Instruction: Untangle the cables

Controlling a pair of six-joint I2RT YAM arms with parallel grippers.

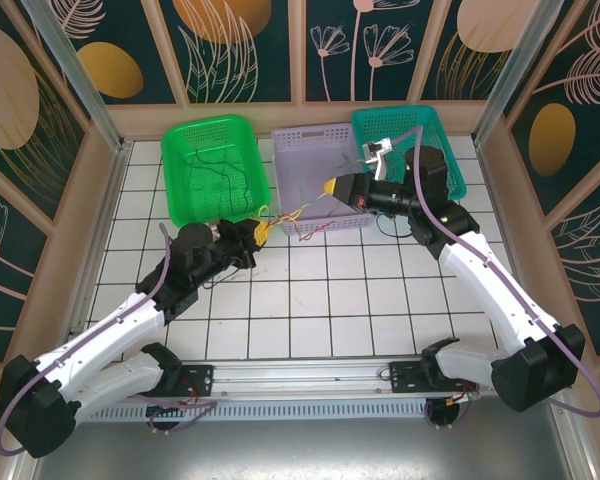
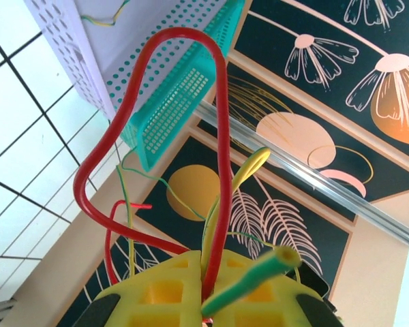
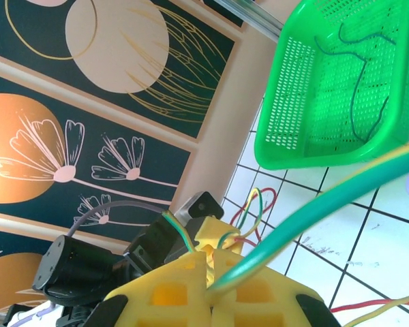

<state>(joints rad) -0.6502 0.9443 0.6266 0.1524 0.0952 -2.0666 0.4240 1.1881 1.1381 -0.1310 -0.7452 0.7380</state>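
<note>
Yellow pads of the left gripper [image 2: 208, 272] were pressed together on the cables [image 1: 292, 214]. A red cable [image 2: 221, 136] rose from between them in a tall loop, and a green-and-yellow cable end [image 2: 259, 276] stuck out sideways across the pads (thinner green, yellow and red strands trailed behind). The right gripper [image 3: 210, 269] was closed too, its yellow pads pinching a green cable [image 3: 327, 204] that ran off toward the right edge of its wrist view. From above, the two grippers faced each other over the white tiled table [image 1: 310, 300]. The left one sat just in front of the green basket [image 1: 180, 190], and the right one hung over the near part of the lilac basket [image 1: 300, 135]. The tangle of cables stretched between them, with some strands lying by the lilac basket's front wall. A few dark cables [image 3: 358, 88] lay loose inside the green basket. The teal basket [image 1: 440, 130] stood behind the right arm.
</note>
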